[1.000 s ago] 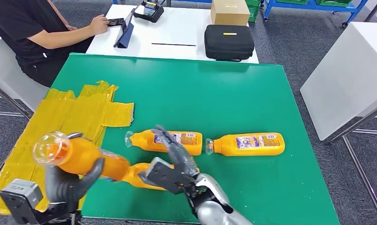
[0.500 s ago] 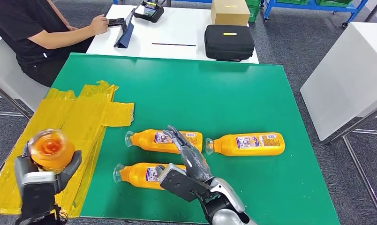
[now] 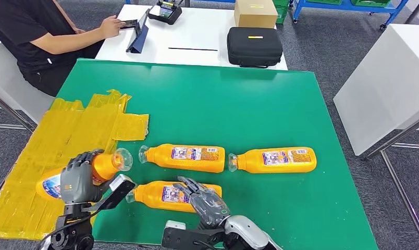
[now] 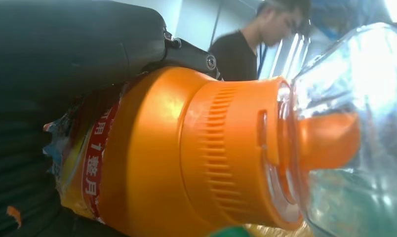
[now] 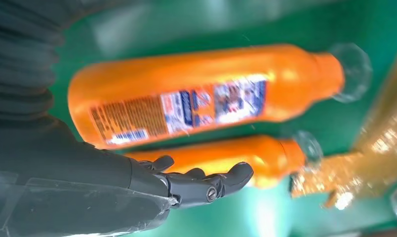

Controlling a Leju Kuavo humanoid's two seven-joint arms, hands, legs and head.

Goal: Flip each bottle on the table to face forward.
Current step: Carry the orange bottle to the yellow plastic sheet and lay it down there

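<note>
Green table [image 3: 259,104]: left hand [image 3: 76,179] grips bottle [image 3: 106,164] over yellow sheet [image 3: 66,135].

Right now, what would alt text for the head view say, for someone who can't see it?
A robot's left hand grips an orange bottle lying over yellow sheeting at the edge of a green table. Its right hand, fingers apart, hovers over one of three more orange bottles lying on the table. A person sits at a white table behind.

Dark grey-fingered left hand [image 3: 78,178] and right hand [image 3: 205,197], silver wrists, grey ribbed covers.
</note>
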